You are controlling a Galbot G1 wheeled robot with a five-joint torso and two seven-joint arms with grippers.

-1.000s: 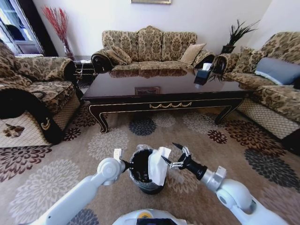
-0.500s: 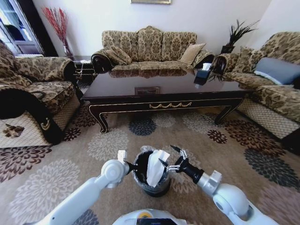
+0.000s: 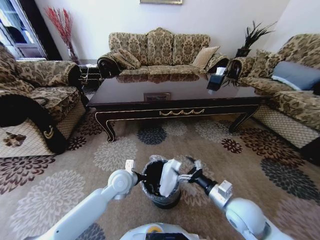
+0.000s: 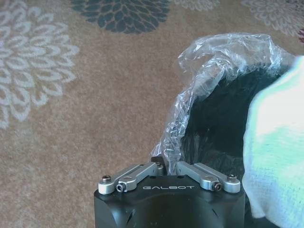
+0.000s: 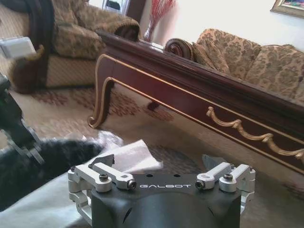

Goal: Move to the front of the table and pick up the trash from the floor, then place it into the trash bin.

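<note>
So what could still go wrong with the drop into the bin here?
The white paper wad sits at the trash bin rim, partly outside, and may slide onto the carpet. The left gripper pinches the clear liner, so pulling could tug it loose or tip the bin. The right gripper, open beside the wad, might catch the paper and drag it back out.

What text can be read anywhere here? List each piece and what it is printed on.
"GALBOT" on the black body of the left gripper, beside the trash bin.
"GALBOT" on the black body of the right gripper, facing the table.
No other lettering can be read.
</note>
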